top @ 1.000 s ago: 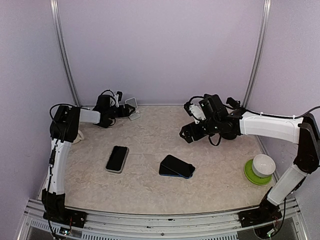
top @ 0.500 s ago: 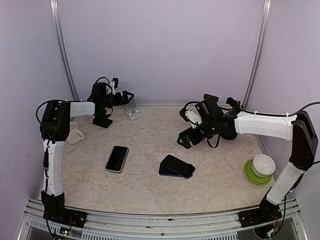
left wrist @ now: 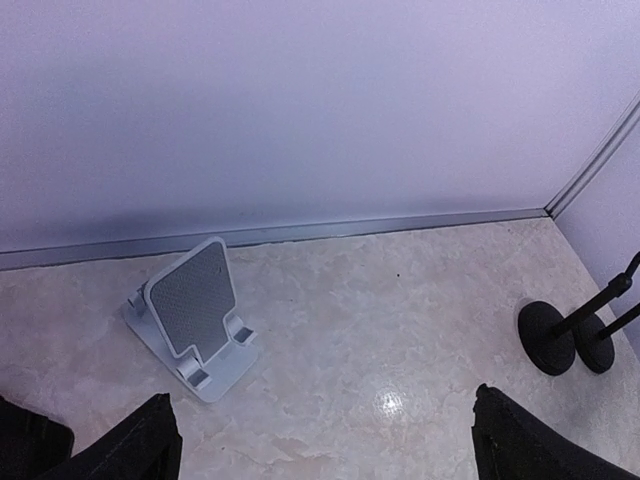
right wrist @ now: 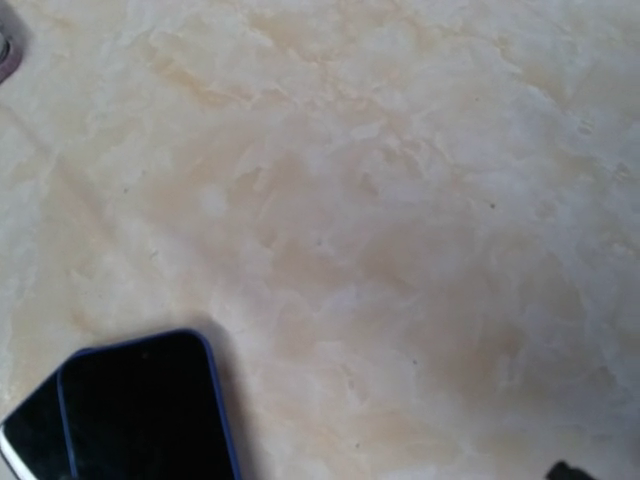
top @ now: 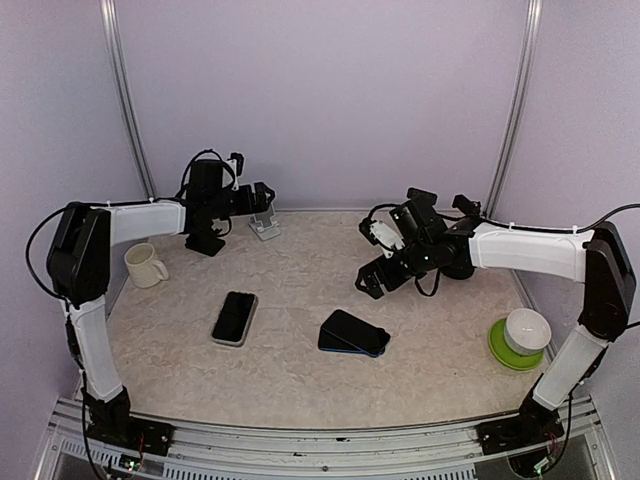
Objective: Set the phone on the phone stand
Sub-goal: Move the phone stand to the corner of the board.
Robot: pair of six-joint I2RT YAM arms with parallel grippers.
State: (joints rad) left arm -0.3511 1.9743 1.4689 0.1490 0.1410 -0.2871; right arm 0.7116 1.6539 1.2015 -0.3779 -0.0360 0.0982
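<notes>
Pre-grasp: no phone picked up, stand empty.
Left pincer [left wrist: 322, 420] open, hovering by the phone stand [left wrist: 195, 312] at far left. Right pincer [top: 374, 280] looks open and empty, just beyond the blue phone [top: 354, 333] lying flat mid-surface. Next: descend, grip its edges, lift, carry to stand.

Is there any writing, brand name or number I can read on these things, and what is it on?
None can be read. The phone stand is plain; the white-edged phone and the blue-edged phone show dark, blank screens; the mug and bowl bear no visible print.
</notes>
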